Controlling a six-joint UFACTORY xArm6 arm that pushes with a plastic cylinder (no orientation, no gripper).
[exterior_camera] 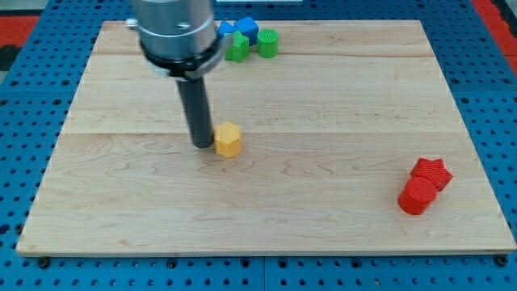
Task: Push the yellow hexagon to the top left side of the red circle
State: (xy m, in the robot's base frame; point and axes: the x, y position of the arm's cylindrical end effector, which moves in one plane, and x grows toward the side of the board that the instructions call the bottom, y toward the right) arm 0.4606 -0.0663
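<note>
Pale wooden board (323,97) fills most of the view, resting on a blue perforated table (24,97). Toward the view's left of centre, the arm's silvery housing (176,32) drops from the top edge into a straight dark rod (195,105). My tip (202,146) sits on the board just at the left flank of the yellow hexagon (229,140) — touching it or very nearly so; the view does not settle which. The rod has no jaws and grips nothing; it merely stands upright beside the block.

Up at the view's top, right of the housing, a small cluster gathers near the board's far edge: a blue block (245,28), partly hidden behind the arm, with a green block (237,47) in front of it and a green cylinder (268,43) just to the right.

Far across at the view's lower right — well apart from the hexagon — the red circle (415,196) stands with a red star (431,172) pressed against its upper right side.
</note>
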